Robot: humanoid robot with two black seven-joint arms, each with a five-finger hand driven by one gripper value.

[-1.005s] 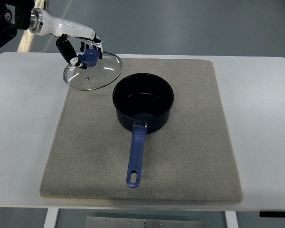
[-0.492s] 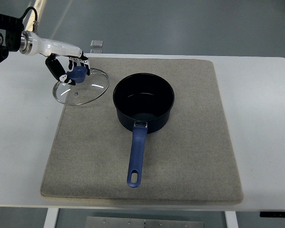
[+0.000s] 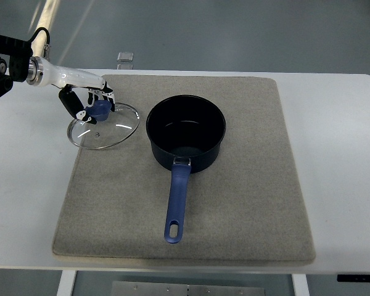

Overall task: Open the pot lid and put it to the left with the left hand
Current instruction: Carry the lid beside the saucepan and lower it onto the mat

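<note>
A dark blue saucepan (image 3: 186, 131) stands uncovered on the grey mat (image 3: 234, 203), its long blue handle (image 3: 177, 203) pointing toward the near edge. Left of it a round glass lid (image 3: 105, 127) with a metal rim is over the mat's left edge, slightly tilted. My left hand (image 3: 91, 105) comes in from the upper left and is shut on the lid's blue knob (image 3: 98, 110). Whether the lid touches the mat I cannot tell. The right arm does not show.
The mat lies on a white table (image 3: 339, 160), with bare table surface to the left of the lid and to the right of the mat. A small clear object (image 3: 125, 57) sits beyond the table's far edge.
My left hand has carried the lid leftward and lower, from beside the pot's rim to the mat's left edge. The pot has not moved.
</note>
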